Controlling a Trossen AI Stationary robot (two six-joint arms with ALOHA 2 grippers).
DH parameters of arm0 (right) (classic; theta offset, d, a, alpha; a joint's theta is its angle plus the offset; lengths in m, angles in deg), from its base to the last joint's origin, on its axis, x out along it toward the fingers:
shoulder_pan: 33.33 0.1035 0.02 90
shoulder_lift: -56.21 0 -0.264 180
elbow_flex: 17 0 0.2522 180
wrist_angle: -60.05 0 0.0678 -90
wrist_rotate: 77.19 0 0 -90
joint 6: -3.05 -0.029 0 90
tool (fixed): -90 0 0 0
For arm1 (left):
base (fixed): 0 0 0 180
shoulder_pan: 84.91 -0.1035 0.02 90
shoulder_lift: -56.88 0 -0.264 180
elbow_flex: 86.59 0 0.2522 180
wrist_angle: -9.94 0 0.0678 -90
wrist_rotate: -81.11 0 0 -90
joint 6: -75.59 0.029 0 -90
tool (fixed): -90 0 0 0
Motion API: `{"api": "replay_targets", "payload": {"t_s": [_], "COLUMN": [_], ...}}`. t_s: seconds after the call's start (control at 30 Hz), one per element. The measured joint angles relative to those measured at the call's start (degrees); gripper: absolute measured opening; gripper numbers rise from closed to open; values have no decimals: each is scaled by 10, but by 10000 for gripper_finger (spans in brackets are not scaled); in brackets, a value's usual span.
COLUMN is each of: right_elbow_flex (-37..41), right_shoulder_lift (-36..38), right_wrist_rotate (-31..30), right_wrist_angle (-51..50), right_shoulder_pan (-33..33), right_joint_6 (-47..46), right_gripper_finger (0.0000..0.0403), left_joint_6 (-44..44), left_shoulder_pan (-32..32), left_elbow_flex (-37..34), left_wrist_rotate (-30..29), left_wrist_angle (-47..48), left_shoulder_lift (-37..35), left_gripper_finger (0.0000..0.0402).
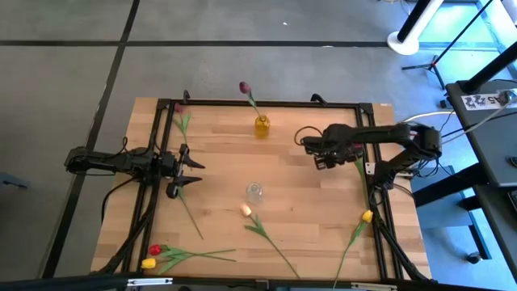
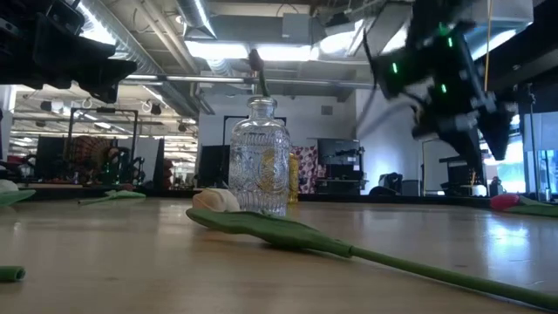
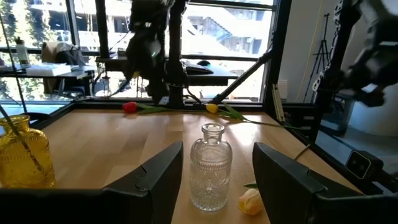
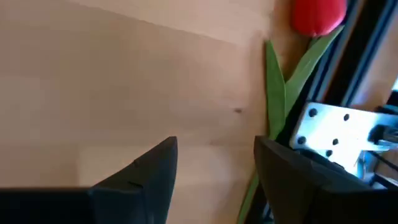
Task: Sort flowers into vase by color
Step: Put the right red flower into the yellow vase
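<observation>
Our right claw (image 1: 315, 152) hangs open and empty near a red tulip (image 4: 318, 15) by the surface's frame (image 1: 373, 182); our left claw (image 1: 192, 174), open and empty, faces the clear vase (image 1: 254, 191).

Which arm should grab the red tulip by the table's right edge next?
The right arm, most likely. Its gripper hangs open over the wood with that red tulip just ahead of its fingers. The left gripper is across the table, facing the clear vase.
</observation>
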Motion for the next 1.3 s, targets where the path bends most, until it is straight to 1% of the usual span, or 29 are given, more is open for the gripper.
{"api": "replay_targets", "payload": {"t_s": [0.1,0.23,0.37,0.5,0.67,0.77,0.87,0.97,1.03,1.1,1.17,1.23,1.3], "right_elbow_flex": [51,92,134,175,197,208,205,195,177,151,121,80,33], "right_shoulder_lift": [0,0,0,0,1,2,2,7,11,22,32,47,62], "right_wrist_rotate": [-6,-5,23,16,22,16,7,9,4,5,-3,-21,-51], "right_wrist_angle": [26,48,87,75,121,135,137,135,139,144,145,165,189], "right_shoulder_pan": [-70,-155,-203,-226,-226,-227,-225,-216,-197,-173,-142,-109,-78], "right_joint_6": [17,55,71,80,100,113,118,127,128,127,125,124,127], "right_gripper_finger": [196,184,174,163,142,118,76,20,11,18,18,7,5], "left_joint_6": [0,0,0,0,0,0,0,0,0,0,0,0,0], "left_shoulder_pan": [0,0,0,0,0,0,0,0,0,0,0,0,0], "left_elbow_flex": [0,0,0,0,0,0,0,0,0,0,0,0,0], "left_wrist_rotate": [0,0,0,0,0,0,0,0,0,0,0,0,0], "left_wrist_angle": [0,0,0,0,0,0,0,0,0,0,0,0,0], "left_shoulder_lift": [0,0,0,0,0,0,0,0,0,0,0,0,0], "left_gripper_finger": [190,190,190,190,190,190,190,190,190,190,190,190,190]}}
